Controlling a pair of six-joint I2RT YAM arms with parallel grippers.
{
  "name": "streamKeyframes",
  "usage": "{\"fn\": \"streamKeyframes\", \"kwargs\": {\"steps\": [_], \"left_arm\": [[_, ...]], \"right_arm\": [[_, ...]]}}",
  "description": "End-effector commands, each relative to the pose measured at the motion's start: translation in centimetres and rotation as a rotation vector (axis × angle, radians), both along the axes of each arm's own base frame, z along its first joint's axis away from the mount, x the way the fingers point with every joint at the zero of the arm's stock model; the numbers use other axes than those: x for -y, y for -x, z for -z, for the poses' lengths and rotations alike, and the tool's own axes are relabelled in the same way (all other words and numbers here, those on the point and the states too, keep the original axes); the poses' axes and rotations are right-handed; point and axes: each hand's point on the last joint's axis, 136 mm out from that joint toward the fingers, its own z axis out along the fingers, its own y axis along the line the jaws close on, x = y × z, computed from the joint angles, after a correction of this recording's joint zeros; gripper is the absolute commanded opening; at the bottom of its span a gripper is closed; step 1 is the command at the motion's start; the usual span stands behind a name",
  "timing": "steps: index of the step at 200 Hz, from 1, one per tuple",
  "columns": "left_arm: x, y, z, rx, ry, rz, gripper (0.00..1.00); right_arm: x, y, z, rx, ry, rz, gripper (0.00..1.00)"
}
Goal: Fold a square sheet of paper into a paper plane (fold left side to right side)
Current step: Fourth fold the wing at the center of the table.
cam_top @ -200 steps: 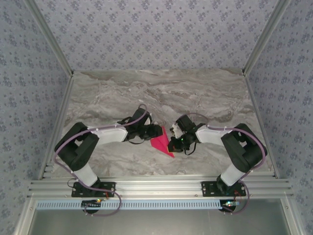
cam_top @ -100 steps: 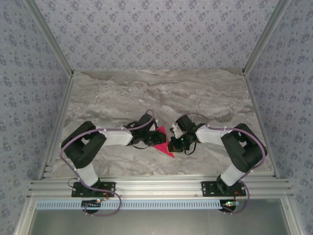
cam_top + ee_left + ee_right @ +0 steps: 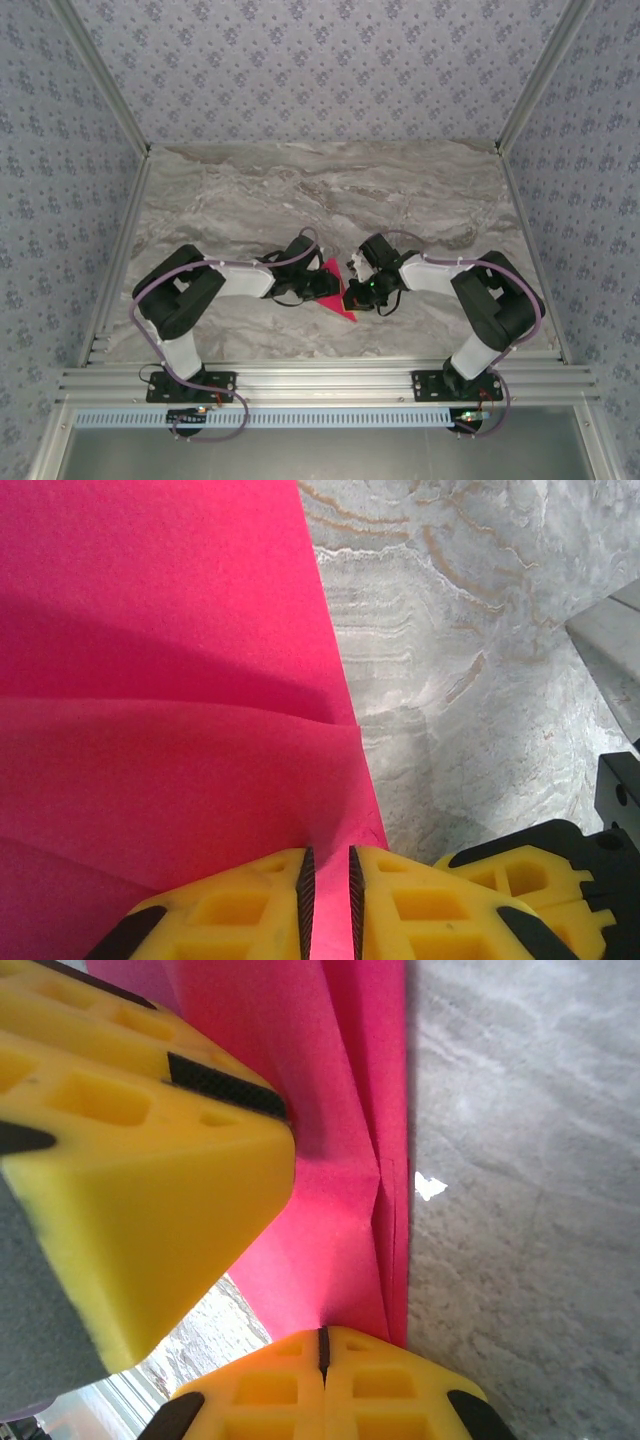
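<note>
The magenta-pink sheet of paper [image 3: 339, 303], creased into a narrow triangle, lies on the marble table [image 3: 330, 190] between the two arms. My left gripper [image 3: 318, 285] sits over its left part. In the left wrist view the jaws of the left gripper [image 3: 328, 880] stand a slim gap apart with a raised ridge of the paper [image 3: 150, 680] running between them. My right gripper [image 3: 350, 297] is at the paper's right edge. In the right wrist view the right gripper [image 3: 322, 1345] is shut, pads together, on the folded layers of paper [image 3: 330, 1160]. The two grippers nearly touch.
Aluminium rails [image 3: 320, 378] run along the table's near edge, and patterned walls close in the left, right and back. The marble surface stretches behind the arms. A small white speck [image 3: 430, 1187] lies on the table beside the paper.
My left gripper has moved right across the paper toward the right gripper while its jaws narrowed. The visible paper shrank from a wide dart to a slim triangle. The right arm stayed put.
</note>
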Motion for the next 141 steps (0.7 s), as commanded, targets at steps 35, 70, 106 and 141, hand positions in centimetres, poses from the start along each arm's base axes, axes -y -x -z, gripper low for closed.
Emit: {"fn": "streamKeyframes", "kwargs": {"steps": [35, 70, 106, 141], "left_arm": [[-3.6, -1.9, 2.6, 0.005, -0.118, -0.053, 0.17], [-4.7, -3.5, 2.3, 0.024, -0.124, -0.068, 0.17], [-5.7, -5.3, 2.1, 0.043, -0.129, -0.076, 0.17], [-7.1, -6.8, 2.4, 0.049, -0.131, -0.105, 0.17]], "right_arm": [[4.4, 3.1, 4.2, -0.104, 0.227, 0.003, 0.00], [4.5, 3.4, 4.3, -0.111, 0.226, -0.001, 0.00], [4.4, 3.5, 4.2, -0.115, 0.219, -0.002, 0.00], [4.4, 3.7, 4.2, -0.118, 0.214, -0.001, 0.00]]}}
